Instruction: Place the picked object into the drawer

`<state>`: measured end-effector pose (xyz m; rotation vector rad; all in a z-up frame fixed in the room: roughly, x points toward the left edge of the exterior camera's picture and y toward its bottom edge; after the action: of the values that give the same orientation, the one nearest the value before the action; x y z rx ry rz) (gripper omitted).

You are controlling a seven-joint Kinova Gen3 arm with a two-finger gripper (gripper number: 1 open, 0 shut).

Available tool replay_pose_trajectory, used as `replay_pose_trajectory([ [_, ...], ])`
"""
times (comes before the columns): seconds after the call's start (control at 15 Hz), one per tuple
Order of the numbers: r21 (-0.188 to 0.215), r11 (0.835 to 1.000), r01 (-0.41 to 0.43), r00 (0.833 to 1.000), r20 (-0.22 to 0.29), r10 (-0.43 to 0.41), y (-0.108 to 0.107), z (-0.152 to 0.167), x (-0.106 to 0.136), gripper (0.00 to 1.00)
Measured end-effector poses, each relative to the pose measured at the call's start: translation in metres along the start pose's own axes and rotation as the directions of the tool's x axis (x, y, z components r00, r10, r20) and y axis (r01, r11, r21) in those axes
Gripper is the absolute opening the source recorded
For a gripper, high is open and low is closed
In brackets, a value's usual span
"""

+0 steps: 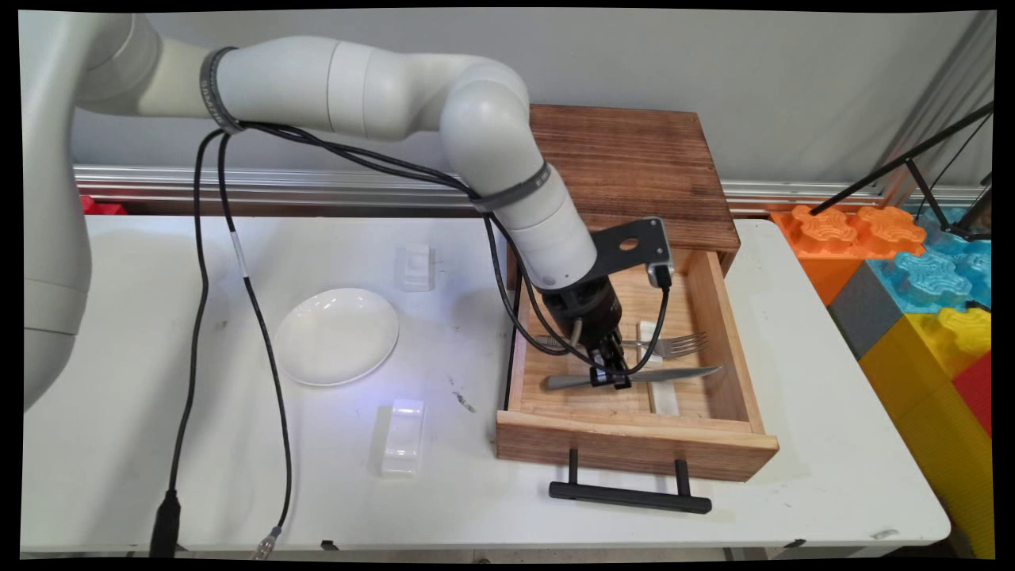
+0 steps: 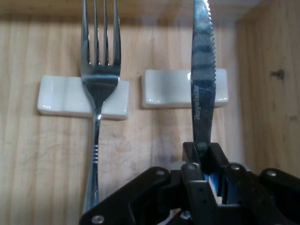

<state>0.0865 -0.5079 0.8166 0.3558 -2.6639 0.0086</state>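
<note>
I see the gripper down inside the open wooden drawer, jaws clenched on the handle of the table knife, whose blade is held above a white rest. The fork lies beside it on its own rest. A white plate sits on the counter.

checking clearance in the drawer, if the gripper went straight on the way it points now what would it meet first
The gripper points down into the open drawer, already shut on the knife. Straight on, it would likely meet the wooden drawer floor just beneath the knife; the gap is unclear.
</note>
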Motion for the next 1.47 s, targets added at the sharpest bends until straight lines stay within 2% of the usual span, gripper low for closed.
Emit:
replay_pose_trajectory([
  [1.07, -0.032, 0.999, 0.015, 1.000, 0.012, -0.014, -0.005, 0.032, -0.011, 0.00],
  [1.13, -0.035, 0.999, 0.016, 1.000, 0.009, -0.015, -0.005, 0.033, -0.011, 1.00],
  [1.47, -0.048, 0.999, 0.021, 1.000, 0.005, -0.021, -0.006, 0.032, -0.012, 1.00],
])
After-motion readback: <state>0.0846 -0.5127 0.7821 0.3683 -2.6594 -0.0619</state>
